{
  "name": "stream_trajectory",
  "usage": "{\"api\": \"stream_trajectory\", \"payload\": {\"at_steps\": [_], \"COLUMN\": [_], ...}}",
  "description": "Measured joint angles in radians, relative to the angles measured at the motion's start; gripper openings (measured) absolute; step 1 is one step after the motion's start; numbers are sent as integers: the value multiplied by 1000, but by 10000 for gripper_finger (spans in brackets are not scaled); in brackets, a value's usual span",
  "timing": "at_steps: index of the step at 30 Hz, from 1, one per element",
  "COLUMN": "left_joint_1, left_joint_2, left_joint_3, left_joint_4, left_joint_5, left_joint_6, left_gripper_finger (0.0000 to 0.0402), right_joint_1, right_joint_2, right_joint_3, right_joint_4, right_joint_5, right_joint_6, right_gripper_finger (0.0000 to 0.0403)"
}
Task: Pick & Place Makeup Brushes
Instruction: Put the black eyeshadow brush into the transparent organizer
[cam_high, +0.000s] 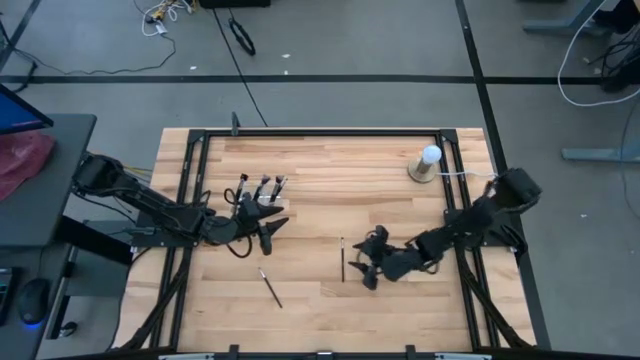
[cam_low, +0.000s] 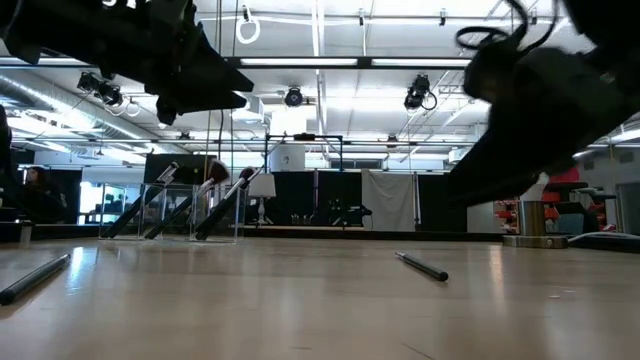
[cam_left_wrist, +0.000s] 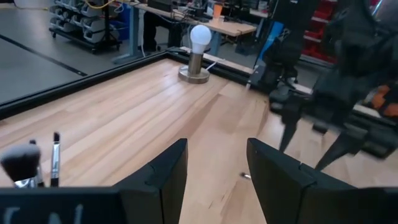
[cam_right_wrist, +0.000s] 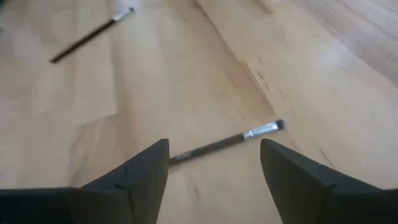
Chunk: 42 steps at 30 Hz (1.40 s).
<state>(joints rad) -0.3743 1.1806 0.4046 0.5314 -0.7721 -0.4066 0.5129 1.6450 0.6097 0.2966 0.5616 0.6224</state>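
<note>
- The wooden table (cam_high: 320, 170) lies under both my arms, edged by a black frame (cam_high: 320, 132).
- My left arm reaches in from the left side, and my left hand (cam_high: 268, 232) hovers just beside a clear holder (cam_low: 190, 213). Its fingers (cam_left_wrist: 166, 174) stand partly apart with nothing between them.
- My right arm comes in from the right side, and my right hand (cam_high: 366, 270) hangs low over the middle of the table. Its fingers (cam_right_wrist: 143, 168) are spread wide and empty, apart from the brush below them.
- A white bulb lamp on a round base (cam_high: 428, 165) stands near the far right corner, well apart from both hands.
- Three makeup brushes in the holder (cam_high: 259, 188) lean tilted with their tufts upward, close to my left hand.
- One makeup brush (cam_right_wrist: 227, 142), black handle and silvery ferrule, lies flat on the table just ahead of my right hand, between the lines of its fingers.
- A second loose brush (cam_high: 271, 288) lies flat nearer the front edge, in front of my left hand and apart from both hands.
</note>
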Motion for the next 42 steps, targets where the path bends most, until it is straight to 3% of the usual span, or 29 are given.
{"api": "stream_trajectory", "payload": {"at_steps": [10, 17, 23, 30, 33, 38, 42], "left_joint_1": [-24, -46, -74, -106, -111, -128, -141], "left_joint_2": [-1, -1, -1, 2, 38, 195, 348], "left_joint_3": [0, 0, 0, 0, 0, 44, 156], "left_joint_4": [51, 57, 58, 59, 92, 210, 236], "left_joint_5": [-5, -38, -40, -95, -100, -100, -98], "left_joint_6": [-22, -28, -35, -28, -21, 55, 161], "left_gripper_finger": [172, 172, 172, 172, 172, 172, 171], "right_joint_1": [-90, -115, -152, -176, -178, -176, -171], "right_joint_2": [185, 208, 203, 199, 199, 186, 126], "right_joint_3": [120, 116, 58, -24, -32, -32, -45], "right_joint_4": [-68, -56, -41, 83, 99, 91, 59], "right_joint_5": [-74, -104, -180, -207, -210, -195, -191], "right_joint_6": [43, -72, -180, -197, -237, -286, -318], "right_gripper_finger": [253, 218, 160, 47, 12, 16, 6]}}
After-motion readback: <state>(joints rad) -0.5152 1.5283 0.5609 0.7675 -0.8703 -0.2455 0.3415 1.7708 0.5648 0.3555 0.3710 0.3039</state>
